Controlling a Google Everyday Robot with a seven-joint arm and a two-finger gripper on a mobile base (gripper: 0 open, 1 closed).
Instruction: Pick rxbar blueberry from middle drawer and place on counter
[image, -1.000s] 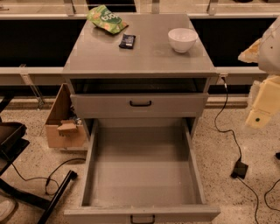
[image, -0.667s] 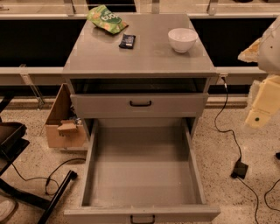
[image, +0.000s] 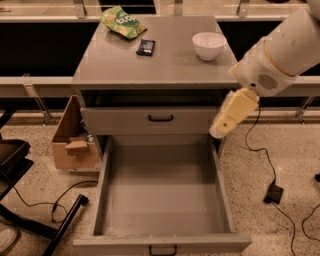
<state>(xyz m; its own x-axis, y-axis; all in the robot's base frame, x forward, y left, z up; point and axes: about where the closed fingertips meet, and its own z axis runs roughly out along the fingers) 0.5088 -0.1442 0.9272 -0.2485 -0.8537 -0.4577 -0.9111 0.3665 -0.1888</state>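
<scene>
The rxbar blueberry (image: 145, 47), a small dark bar, lies flat on the counter (image: 150, 65), toward the back middle. The middle drawer (image: 162, 185) is pulled fully out, and its plain grey inside holds nothing I can see. My gripper (image: 220, 129) is the cream end of the white arm. It hangs at the cabinet's right front, beside the shallower upper drawer front (image: 150, 120) and just above the open drawer's back right corner. It holds nothing that I can see.
A green snack bag (image: 122, 22) lies at the counter's back left and a white bowl (image: 209, 45) at its back right. A cardboard box (image: 72, 137) stands on the floor left of the cabinet. Black cables (image: 272, 190) run over the floor on the right, and a dark chair base (image: 30, 220) is at the lower left.
The arm has swung left from the right edge of the view toward the cabinet's right front. The bar, bag, bowl and drawer have not moved.
</scene>
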